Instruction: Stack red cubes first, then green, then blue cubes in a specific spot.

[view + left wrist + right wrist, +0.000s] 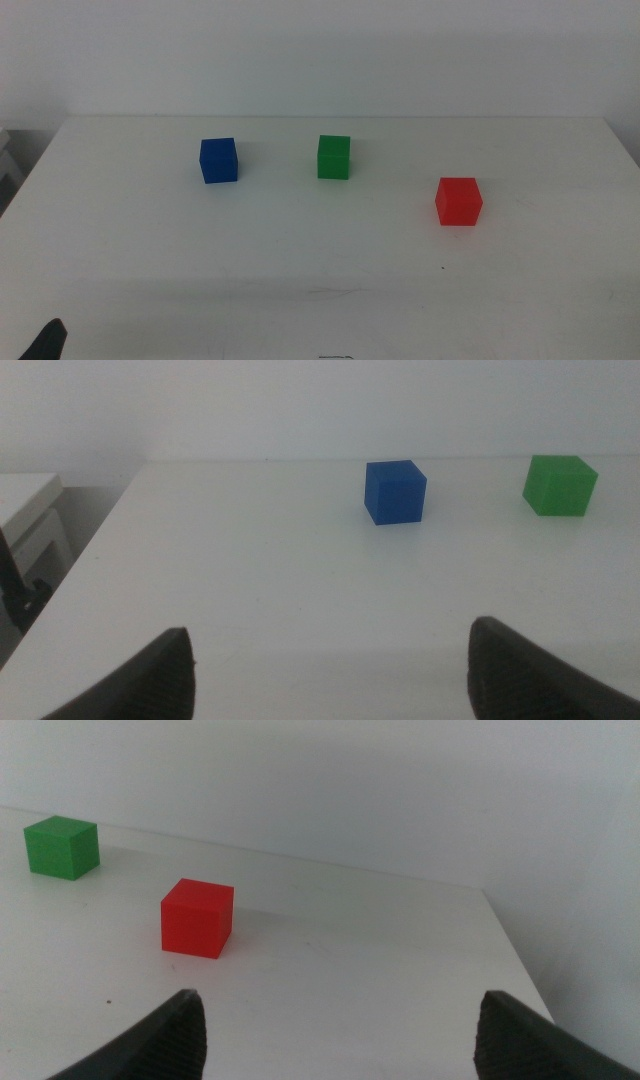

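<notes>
— On the white table (pixel 330 250) we see three cubes, each sitting apart: the blue cube (pixel 218 161) at the far left, the green cube (pixel 334 157) in the middle, the red cube (pixel 459 201) nearer on the right.

— And our grippers?

— Our left gripper (pixel 330 670) waits near the blue cube, jaws wide apart, holding nothing. Our right gripper (pixel 340 1035) waits near the red cube, wide apart too, holding nothing.

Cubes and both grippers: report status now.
Left gripper open, empty, waiting short of blue cube. Right gripper open, empty, short of red cube. Green cube between them; all three apart on table, nothing stacked. Nothing blocking.
</notes>
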Robot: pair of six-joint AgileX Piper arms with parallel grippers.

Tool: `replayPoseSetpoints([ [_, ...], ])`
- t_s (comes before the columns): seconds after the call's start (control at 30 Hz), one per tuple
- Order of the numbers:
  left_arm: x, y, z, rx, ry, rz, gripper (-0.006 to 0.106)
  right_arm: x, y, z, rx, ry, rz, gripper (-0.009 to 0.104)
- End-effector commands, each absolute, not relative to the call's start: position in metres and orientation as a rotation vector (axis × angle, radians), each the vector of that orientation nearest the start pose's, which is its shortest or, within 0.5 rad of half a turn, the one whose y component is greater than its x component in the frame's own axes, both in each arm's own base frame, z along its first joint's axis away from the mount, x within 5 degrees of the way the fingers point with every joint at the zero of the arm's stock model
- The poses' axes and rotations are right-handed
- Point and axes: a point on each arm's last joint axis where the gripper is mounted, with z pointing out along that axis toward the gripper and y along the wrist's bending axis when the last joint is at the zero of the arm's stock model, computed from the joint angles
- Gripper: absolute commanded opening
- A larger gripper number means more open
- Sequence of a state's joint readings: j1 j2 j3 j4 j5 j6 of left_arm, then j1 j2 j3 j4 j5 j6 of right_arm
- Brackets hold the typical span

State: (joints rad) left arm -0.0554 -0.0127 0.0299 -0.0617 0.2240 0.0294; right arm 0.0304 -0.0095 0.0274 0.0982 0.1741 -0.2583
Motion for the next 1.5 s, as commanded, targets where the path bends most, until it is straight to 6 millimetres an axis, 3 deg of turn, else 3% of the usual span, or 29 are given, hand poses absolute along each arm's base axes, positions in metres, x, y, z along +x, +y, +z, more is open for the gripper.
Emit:
replayPoseSetpoints([
  [0.0,0.055,-0.004,0.193,0.012,1.623,-0.092,0.094,0.053,0.002,0.213,-0.165,1.551,-0.111,0.094],
  [0.23,0.055,-0.004,0.193,0.012,1.623,-0.092,0.094,0.052,0.004,0.267,-0.197,1.672,-0.091,0.094],
  [0.63,0.055,-0.004,0.193,0.012,1.623,-0.092,0.094,0.099,0.005,0.334,-0.264,1.978,-0.095,0.094],
  [0.87,0.055,-0.004,0.193,0.012,1.623,-0.092,0.094,0.130,0.009,0.352,-0.287,2.276,-0.025,0.094],
  [1.03,0.055,-0.004,0.193,0.012,1.623,-0.092,0.094,0.155,0.012,0.368,-0.192,2.372,0.045,0.094],
  [1.47,0.055,-0.004,0.193,0.012,1.623,-0.092,0.094,0.238,0.055,0.377,-0.014,2.590,0.164,0.094],
])
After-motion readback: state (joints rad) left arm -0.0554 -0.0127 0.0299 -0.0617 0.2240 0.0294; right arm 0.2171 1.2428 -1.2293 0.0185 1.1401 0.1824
